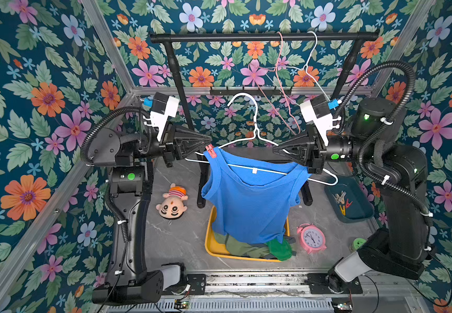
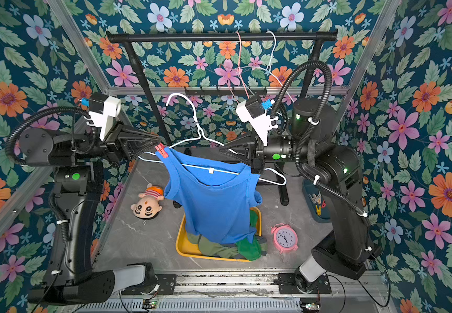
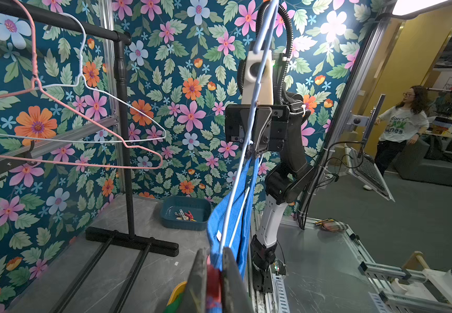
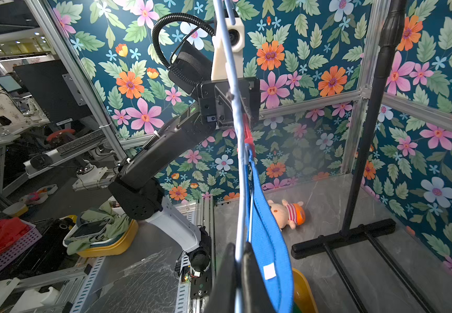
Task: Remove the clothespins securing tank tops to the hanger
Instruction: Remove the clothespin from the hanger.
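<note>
One blue tank top [image 1: 249, 200] hangs on the white hanger [image 1: 256, 130], whose bar runs across between the arms. The right gripper [image 1: 275, 149] is closed on the hanger wire. The left gripper [image 1: 209, 146] pinches the red clothespin [image 1: 210, 151], which stands nearly upright on the left strap, mouth downward.

In both top views the blue tank top [image 1: 249, 200] covers the middle of the yellow tray [image 1: 208, 241] near the table [image 1: 165, 244]'s front edge, and its hem hides most of the olive tank top [image 1: 233, 245] and part of the green tank top [image 1: 279, 249]. The right gripper [image 1: 275, 149] blocks one strap's end on the white hanger [image 1: 243, 94]. The clothespins [image 1: 341, 200] in the teal bin [image 1: 357, 214] at the table's right edge are too small to count. In the left wrist view, the red clothespin [image 3: 214, 281] pinched in the left gripper [image 3: 214, 254] is blurred and cut off by the bottom edge.
</note>
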